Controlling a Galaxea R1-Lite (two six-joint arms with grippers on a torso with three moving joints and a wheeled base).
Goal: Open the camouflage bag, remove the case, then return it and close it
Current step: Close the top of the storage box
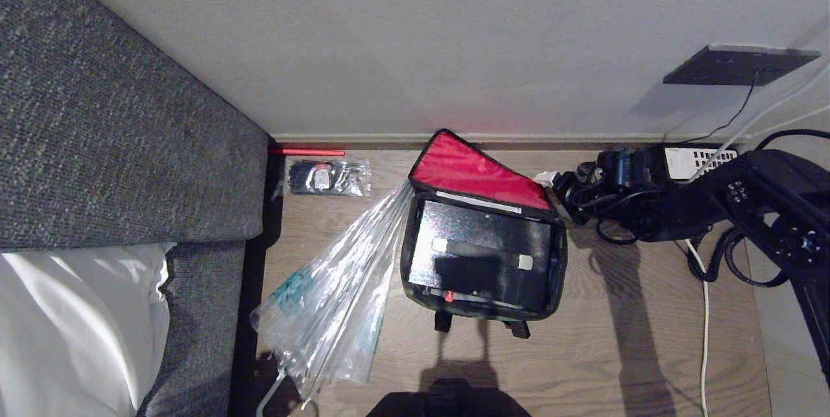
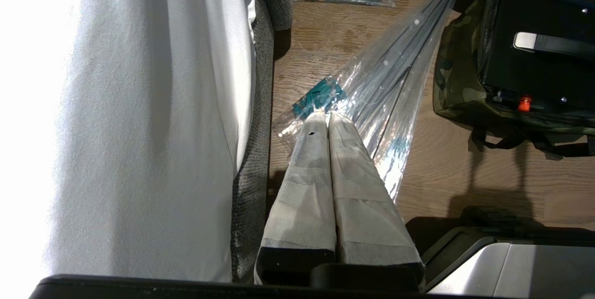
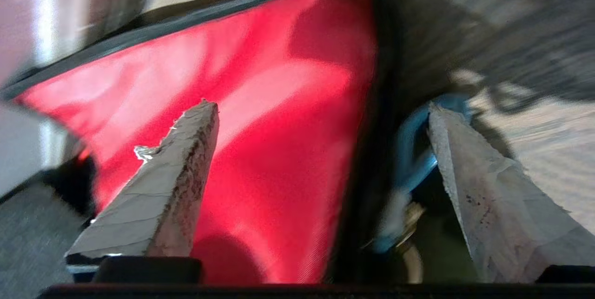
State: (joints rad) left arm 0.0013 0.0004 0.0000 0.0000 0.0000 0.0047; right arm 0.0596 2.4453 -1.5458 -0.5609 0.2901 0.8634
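The camouflage bag (image 1: pixel 407 255) stands open on the wooden floor, its lid raised and showing the red lining (image 1: pixel 467 167). Inside lies the case (image 1: pixel 454 222), glossy black, with a handle (image 1: pixel 483 250) on pale mounts and a small red latch (image 1: pixel 449 297). My right arm (image 1: pixel 746 190) reaches in from the right, level with the lid's right edge. In the right wrist view my right gripper (image 3: pixel 320 106) is open and empty, facing the red lining (image 3: pixel 260 117) and its black edging. My left gripper (image 2: pixel 320 115) hangs nearly shut, pinching the clear plastic of the umbrella, left of the bag (image 2: pixel 458 85).
A clear plastic umbrella (image 1: pixel 337 287) lies against the bag's left side. A grey sofa (image 1: pixel 117 131) with a white cushion (image 1: pixel 65 326) fills the left. A packet of cable ties (image 1: pixel 327 177) lies by the wall. A telephone and tangled cables (image 1: pixel 616 170) sit right of the bag. A blue ring (image 3: pixel 413 150) shows beside one right finger.
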